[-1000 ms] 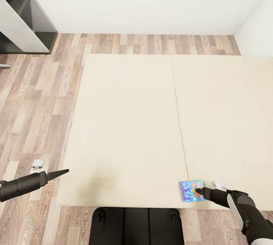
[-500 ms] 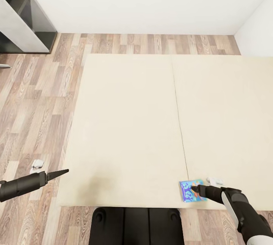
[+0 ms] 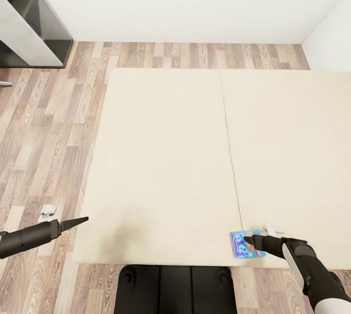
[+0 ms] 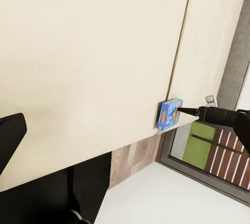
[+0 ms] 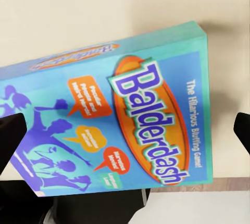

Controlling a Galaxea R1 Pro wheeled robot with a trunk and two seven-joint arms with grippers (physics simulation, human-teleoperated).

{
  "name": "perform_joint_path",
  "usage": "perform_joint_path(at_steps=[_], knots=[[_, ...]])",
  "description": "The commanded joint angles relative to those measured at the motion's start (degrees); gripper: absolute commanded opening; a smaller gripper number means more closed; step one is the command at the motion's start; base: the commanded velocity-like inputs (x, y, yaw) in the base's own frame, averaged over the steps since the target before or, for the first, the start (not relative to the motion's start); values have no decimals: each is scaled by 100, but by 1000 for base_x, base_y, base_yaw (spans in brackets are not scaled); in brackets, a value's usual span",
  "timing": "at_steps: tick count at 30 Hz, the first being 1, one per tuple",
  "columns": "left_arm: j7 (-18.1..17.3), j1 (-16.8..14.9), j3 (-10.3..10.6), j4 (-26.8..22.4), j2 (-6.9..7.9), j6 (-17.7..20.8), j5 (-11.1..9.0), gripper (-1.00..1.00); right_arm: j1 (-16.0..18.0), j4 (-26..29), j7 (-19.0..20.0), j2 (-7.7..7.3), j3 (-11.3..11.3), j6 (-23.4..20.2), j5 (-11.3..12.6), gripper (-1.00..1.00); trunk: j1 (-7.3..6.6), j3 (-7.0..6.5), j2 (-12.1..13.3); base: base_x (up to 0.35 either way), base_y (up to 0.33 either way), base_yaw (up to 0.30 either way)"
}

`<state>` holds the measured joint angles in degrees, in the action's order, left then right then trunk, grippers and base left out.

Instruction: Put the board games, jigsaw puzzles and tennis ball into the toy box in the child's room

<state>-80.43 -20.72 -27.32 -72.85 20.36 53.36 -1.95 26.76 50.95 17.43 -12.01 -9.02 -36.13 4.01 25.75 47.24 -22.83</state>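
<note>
The right end effector [image 3: 251, 241] hung open over a board game [image 3: 242, 245] at the bed's [image 3: 165, 158] five o'clock edge; the left end effector [image 3: 80, 220] was open too.

Big flat cream mattress [image 3: 165, 158] with a seam running down it takes up most of the room, sitting on light wood-plank flooring [image 3: 48, 134]. Dark grey open shelving unit [image 3: 29, 22] in the far left corner against the plain white wall [image 3: 170, 2]. Small white object [image 3: 48, 210] on the floor beside the mattress, too tiny to identify.

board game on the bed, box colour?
Teal-blue board game, purple figures, orange oval logo; clearest in right wrist view.
</note>
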Motion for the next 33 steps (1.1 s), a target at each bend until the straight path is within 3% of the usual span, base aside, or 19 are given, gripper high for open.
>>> perform_joint_path(at_steps=[1, 33], knots=[[-17, -2, -1, -1, 1, 60, -6, 100, 2, 5, 2, 0, -8, -37, 40, 100, 3, 10, -9, 0, 0, 0], [-9, 0, -1, -1, -6, 60, 0, 100, 5, -11, -14, -15, 24, -26, 38, 100, 3, 267, -9, 0, 0, 0]])
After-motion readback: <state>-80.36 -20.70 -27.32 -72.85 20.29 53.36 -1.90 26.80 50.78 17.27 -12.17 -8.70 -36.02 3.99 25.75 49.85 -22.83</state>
